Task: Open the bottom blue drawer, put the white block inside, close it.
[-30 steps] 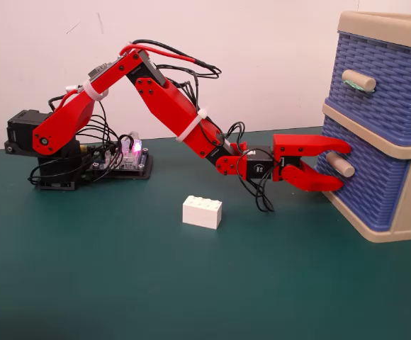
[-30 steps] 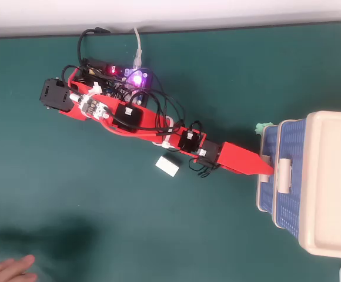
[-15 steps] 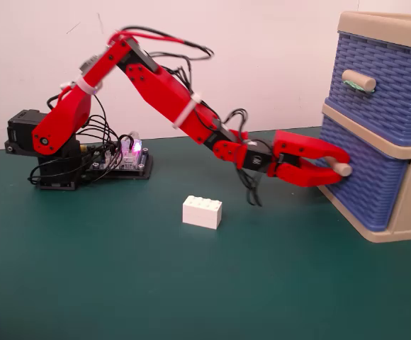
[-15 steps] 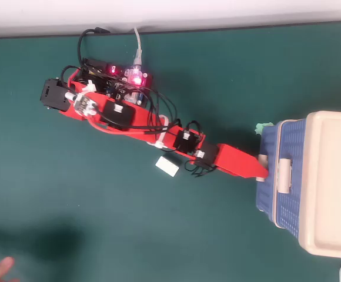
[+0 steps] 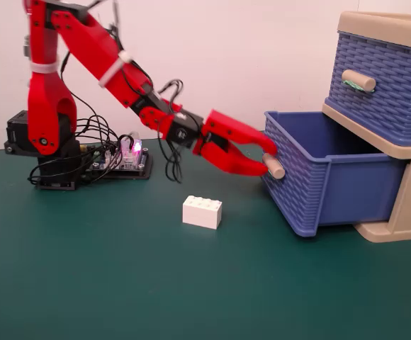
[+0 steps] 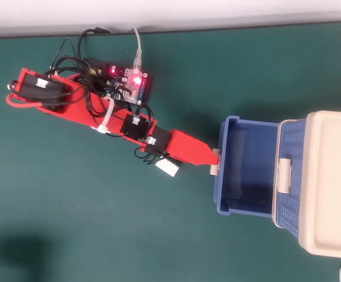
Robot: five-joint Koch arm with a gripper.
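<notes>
The bottom blue drawer stands pulled well out of the beige cabinet, its inside showing nothing in it. My red gripper is shut on the drawer's beige cylindrical handle, one finger above it and one below. The white block lies on the green mat in front of and below the gripper; in the overhead view the white block is partly under the gripper's body. The upper blue drawer is closed.
The arm's base and a lit circuit board with loose cables sit at the back left. The green mat ends at a white wall behind.
The gripper closed on the bottom drawer's handle and drew back toward the base, pulling the drawer out of the cabinet. A hand at the overhead view's lower left edge has gone.
</notes>
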